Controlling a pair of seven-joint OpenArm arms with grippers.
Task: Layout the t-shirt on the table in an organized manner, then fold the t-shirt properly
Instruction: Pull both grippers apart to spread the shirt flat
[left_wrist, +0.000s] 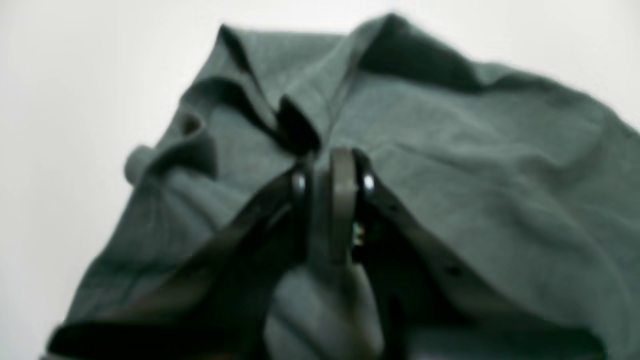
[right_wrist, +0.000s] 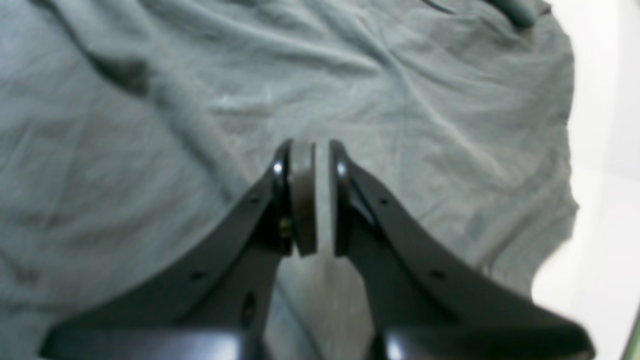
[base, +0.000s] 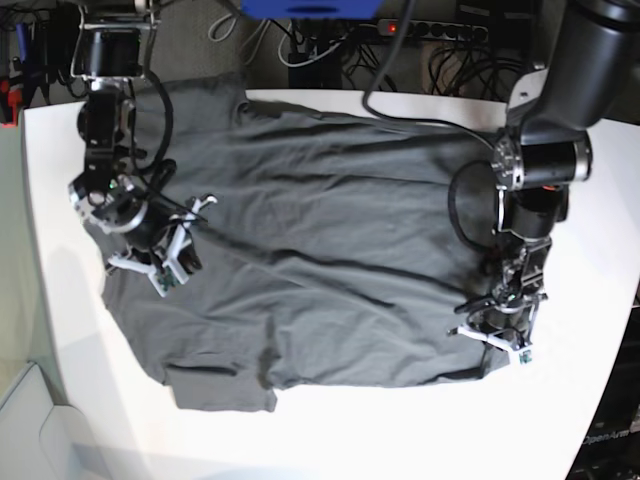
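T-shirt (base: 330, 270) lies spread over most of the white table (base: 560, 420), wrinkled, one corner folded under at the near edge. Left gripper (left_wrist: 332, 170) at the shirt's right-hand side in the base view, fingers pinched on a raised fold of the cloth. Right gripper (right_wrist: 310, 160) over the opposite side, fingers a narrow gap apart, nothing seen between them. Beyond the table's far edge: dark floor, tangled cables (base: 450, 50), a blue box (base: 310, 8).

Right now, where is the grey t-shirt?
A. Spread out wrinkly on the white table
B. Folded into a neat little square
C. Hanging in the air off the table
A: the t-shirt lies spread open, creased, on the white table, not folded.
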